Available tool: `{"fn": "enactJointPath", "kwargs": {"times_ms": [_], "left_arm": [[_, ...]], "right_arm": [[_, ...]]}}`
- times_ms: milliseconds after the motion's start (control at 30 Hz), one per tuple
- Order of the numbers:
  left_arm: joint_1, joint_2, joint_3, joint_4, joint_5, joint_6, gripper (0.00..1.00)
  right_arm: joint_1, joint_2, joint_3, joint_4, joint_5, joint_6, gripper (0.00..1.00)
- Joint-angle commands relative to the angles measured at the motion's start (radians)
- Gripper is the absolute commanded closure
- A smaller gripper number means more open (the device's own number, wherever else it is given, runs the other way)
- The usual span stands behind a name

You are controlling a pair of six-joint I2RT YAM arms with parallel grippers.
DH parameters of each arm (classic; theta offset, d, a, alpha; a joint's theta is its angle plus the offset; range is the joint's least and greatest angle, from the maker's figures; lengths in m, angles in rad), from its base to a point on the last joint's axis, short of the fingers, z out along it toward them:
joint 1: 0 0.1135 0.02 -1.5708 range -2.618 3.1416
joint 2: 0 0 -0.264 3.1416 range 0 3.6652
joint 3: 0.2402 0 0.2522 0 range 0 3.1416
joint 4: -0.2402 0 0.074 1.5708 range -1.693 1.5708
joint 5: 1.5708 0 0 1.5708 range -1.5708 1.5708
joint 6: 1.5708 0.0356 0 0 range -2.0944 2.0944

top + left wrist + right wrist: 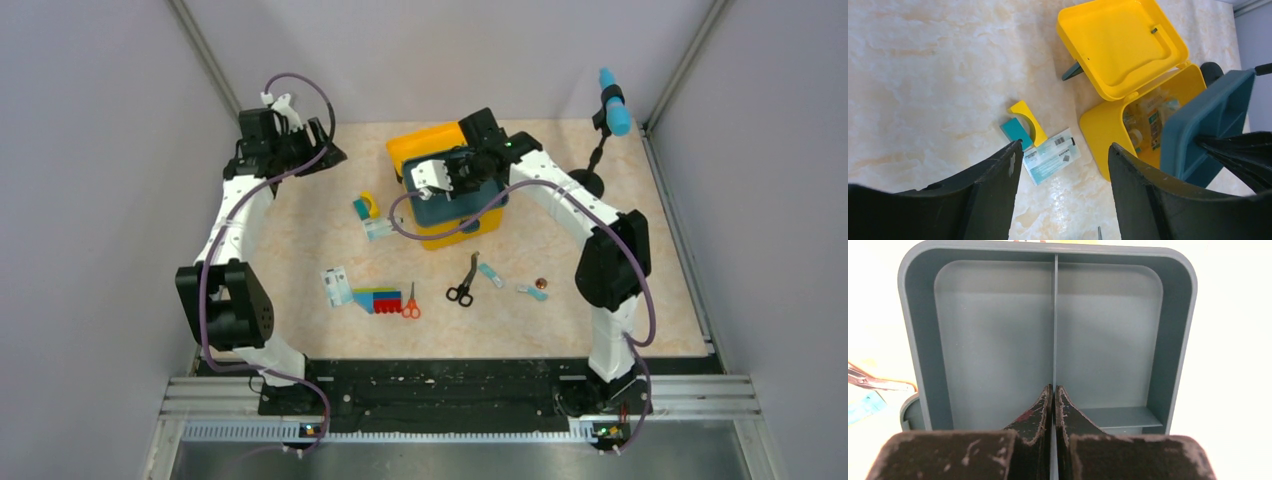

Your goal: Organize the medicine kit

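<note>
The medicine kit is a yellow box at the back middle of the table, its hinged lid lying open and flat. Packets show inside its base. A dark teal compartment tray hangs tilted over the base. My right gripper is shut on the tray's thin middle divider. My left gripper is open and holds nothing. It hovers high at the far left, apart from the kit, behind and left of a white and teal sachet.
A yellow and teal block lies left of the kit. Nearer the front lie another sachet, a multicoloured block, orange scissors, black scissors and small packets. A blue-topped stand is at the back right.
</note>
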Motion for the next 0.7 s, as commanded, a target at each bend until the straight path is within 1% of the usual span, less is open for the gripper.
{"fn": "enactJointPath", "kwargs": {"times_ms": [0, 433, 567, 667], "left_arm": [[0.001, -0.044, -0.023, 0.059, 0.041, -0.03, 0.32], [0.003, -0.068, -0.058, 0.06, 0.034, -0.029, 0.33], [0.006, -0.066, -0.065, 0.059, 0.032, -0.032, 0.33], [0.009, -0.068, -0.07, 0.065, 0.024, -0.032, 0.33]], "right_arm": [[0.009, 0.073, 0.127, -0.12, 0.026, -0.028, 1.0], [0.009, 0.206, 0.388, -0.208, 0.055, -0.055, 1.0], [0.009, 0.234, 0.432, -0.278, 0.032, -0.09, 1.0], [0.009, 0.238, 0.441, -0.334, 0.042, -0.107, 1.0]]}}
